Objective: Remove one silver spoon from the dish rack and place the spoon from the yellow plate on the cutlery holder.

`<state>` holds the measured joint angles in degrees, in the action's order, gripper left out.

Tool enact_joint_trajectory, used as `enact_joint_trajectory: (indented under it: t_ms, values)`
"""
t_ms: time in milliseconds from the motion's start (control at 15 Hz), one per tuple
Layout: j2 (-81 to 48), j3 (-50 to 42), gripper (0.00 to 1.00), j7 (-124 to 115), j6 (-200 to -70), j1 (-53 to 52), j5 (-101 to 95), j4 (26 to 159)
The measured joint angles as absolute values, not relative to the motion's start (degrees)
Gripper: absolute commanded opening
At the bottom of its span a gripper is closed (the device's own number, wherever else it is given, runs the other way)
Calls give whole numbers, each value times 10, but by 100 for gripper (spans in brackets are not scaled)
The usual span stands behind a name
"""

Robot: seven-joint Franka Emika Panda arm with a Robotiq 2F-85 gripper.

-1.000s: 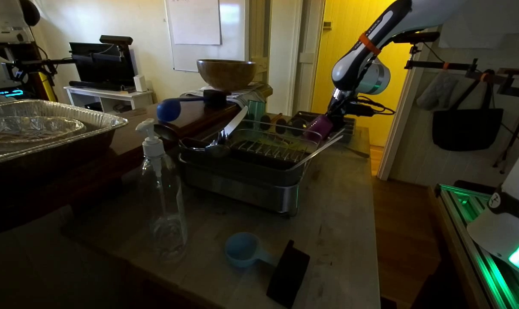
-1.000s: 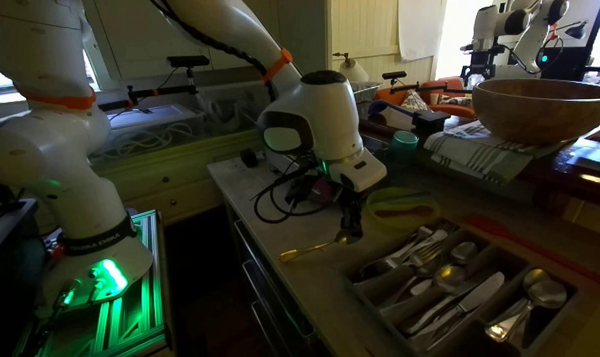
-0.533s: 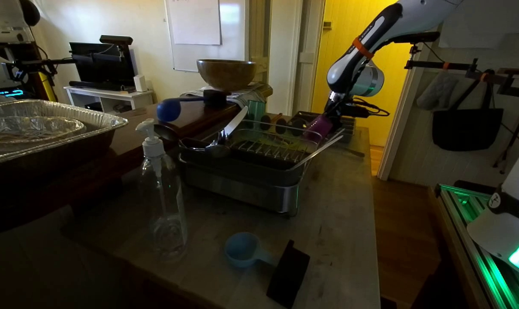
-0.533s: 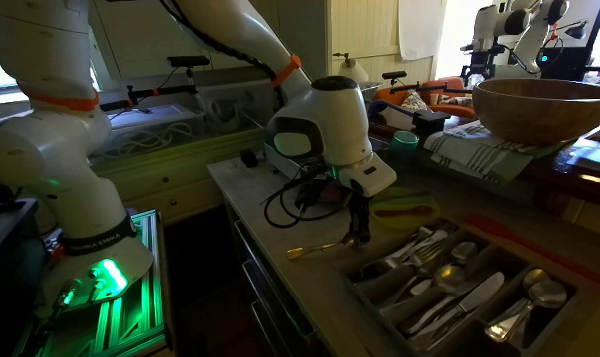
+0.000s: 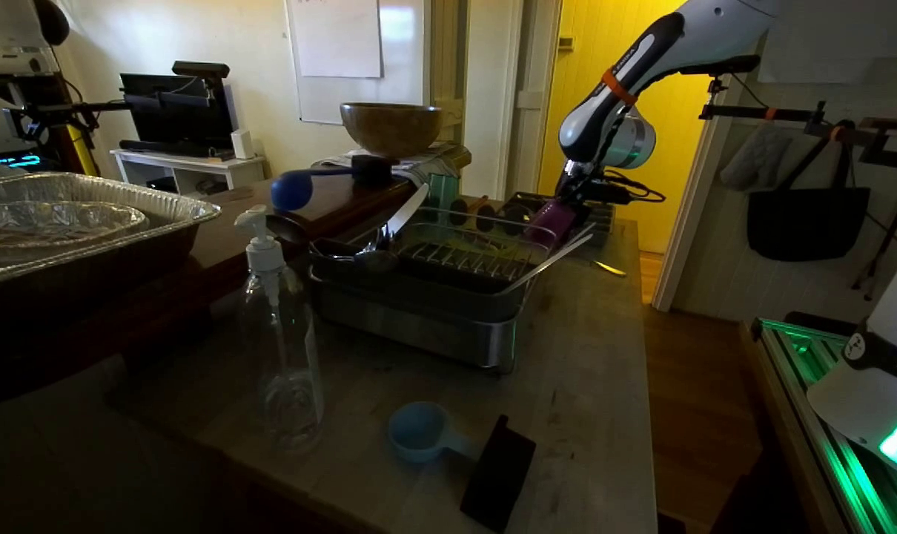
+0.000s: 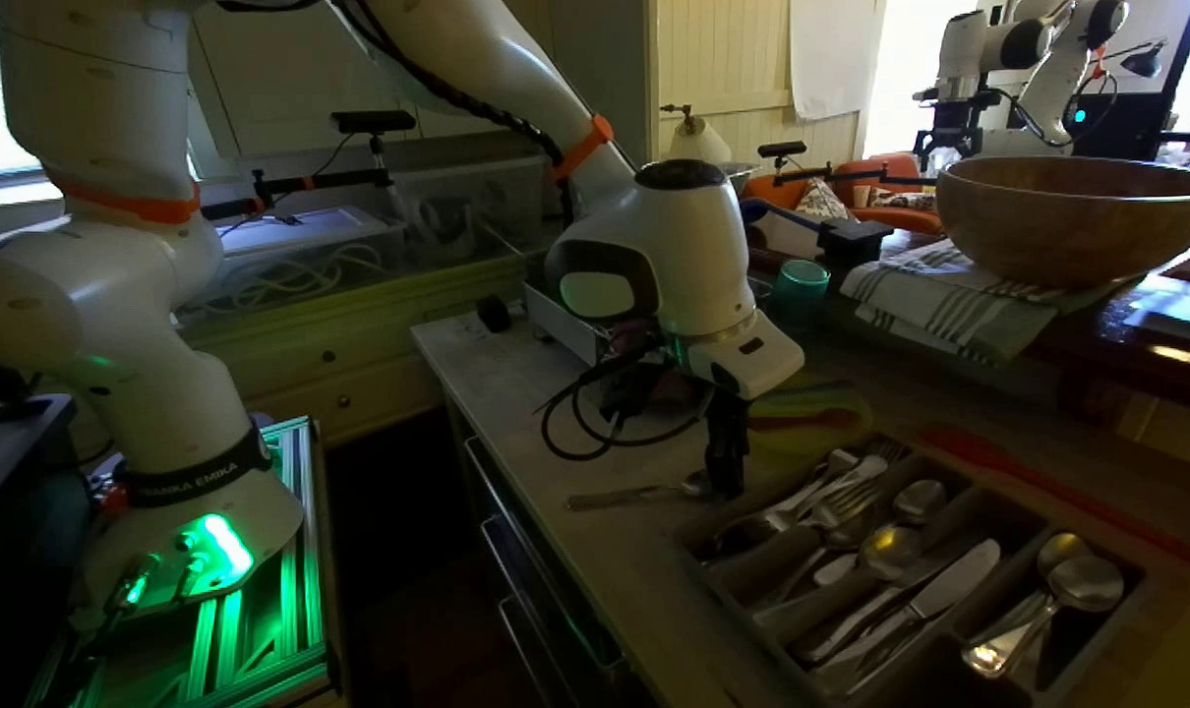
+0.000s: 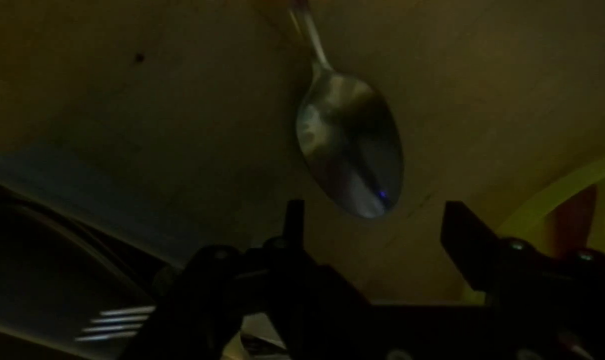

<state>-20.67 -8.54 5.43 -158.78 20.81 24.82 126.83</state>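
Note:
A silver spoon [image 7: 350, 145] lies on the counter, its bowl between and just ahead of my parted fingertips in the wrist view. My gripper [image 7: 373, 205] is open and apart from the spoon, pointing down beside the spoon [image 6: 615, 499] in an exterior view. The yellow plate [image 6: 821, 444], with a red utensil in it, sits behind the gripper. To its right is the grey cutlery holder [image 6: 747, 608], full of forks, knives and spoons. The dish rack [image 5: 419, 315] shows in an exterior view, with a knife and spoons at its left end.
A purple cup [image 5: 551, 222] stands at the rack's far side. A long red utensil [image 6: 1057, 487] lies behind the cutlery holder. A teal cup [image 6: 802, 285] and a wooden bowl [image 6: 1077, 221] are farther back. A pump bottle [image 5: 282, 356] and a blue scoop [image 5: 419, 430] stand before the rack.
My gripper moved toward the cutlery holder with the spoon in its fingers, then opened. The spoon has been let go and its handle has turned slightly on the counter.

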Motion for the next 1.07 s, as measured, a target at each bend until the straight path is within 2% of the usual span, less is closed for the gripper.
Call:
enact_joint_trajectory:
  t_ms: [1067]
  values:
    - [-196, -39, 100, 55, -1584, 227, 310, 1185]
